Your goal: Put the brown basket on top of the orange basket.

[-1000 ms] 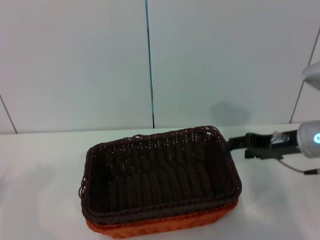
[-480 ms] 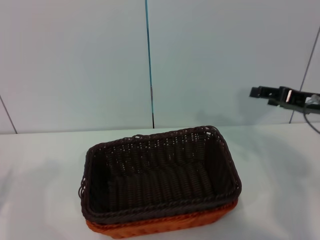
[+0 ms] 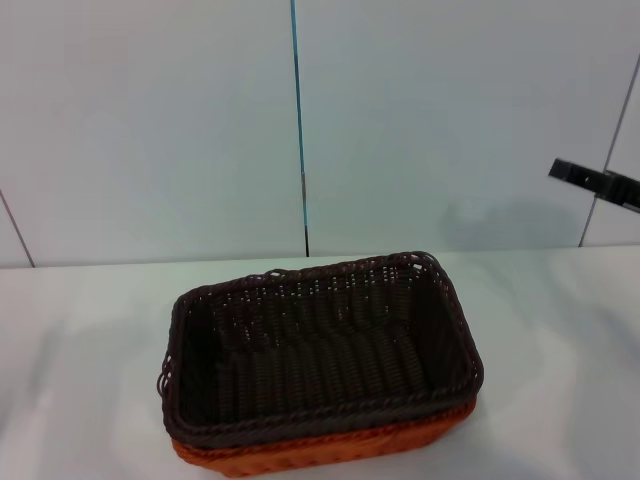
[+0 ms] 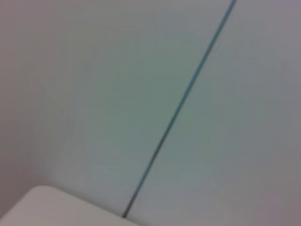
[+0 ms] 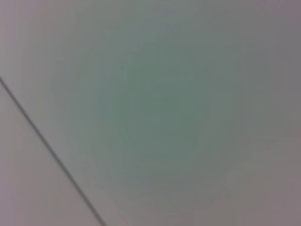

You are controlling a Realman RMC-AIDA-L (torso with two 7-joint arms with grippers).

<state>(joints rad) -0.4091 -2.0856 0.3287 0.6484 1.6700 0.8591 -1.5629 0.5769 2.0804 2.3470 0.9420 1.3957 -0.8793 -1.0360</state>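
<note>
The brown basket (image 3: 320, 350) sits nested on top of the orange basket (image 3: 330, 452) on the white table, in the head view. Only a strip of the orange basket shows under the brown rim, along the near side. My right gripper (image 3: 562, 171) is high up at the far right edge of the head view, well above and to the right of the baskets, touching nothing. My left gripper is out of view. Both wrist views show the pale wall, the left one also an edge of the white table.
The white table (image 3: 80, 330) spreads to both sides of the baskets. A pale panelled wall (image 3: 420, 120) with a dark vertical seam (image 3: 298, 130) stands behind the table.
My right gripper has left the brown basket's right rim, risen and moved to the right, nearly out of the head view. The baskets have not moved.
</note>
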